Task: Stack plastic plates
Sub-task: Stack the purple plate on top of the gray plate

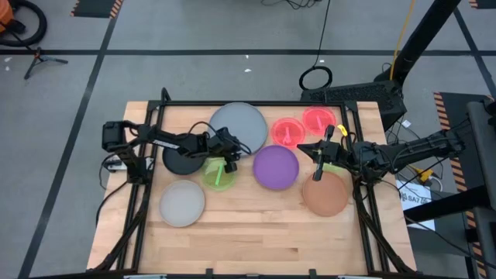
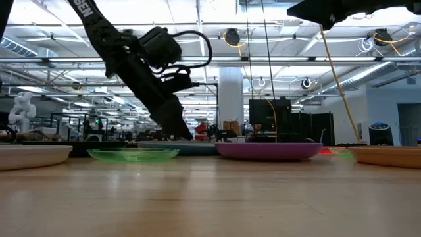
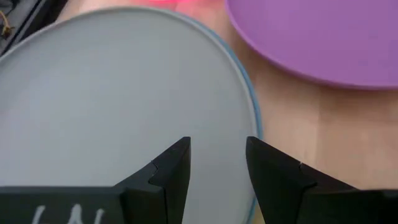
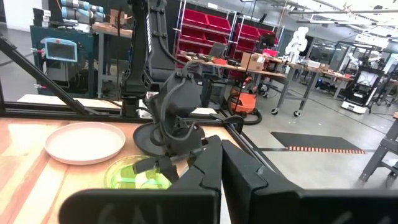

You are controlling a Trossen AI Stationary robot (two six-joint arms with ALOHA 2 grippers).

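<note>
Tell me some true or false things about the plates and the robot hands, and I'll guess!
1. The purple plate lies between the big grey plate and the brown plate. True.
2. The left hand holds the pale grey plate. False: that plate lies alone near the table's front; the open left hand is at the big grey plate's edge.
3. Two pink-red plates sit side by side. True.
4. The black plate is stacked on the purple plate. False: it lies left of the green plate.
</note>
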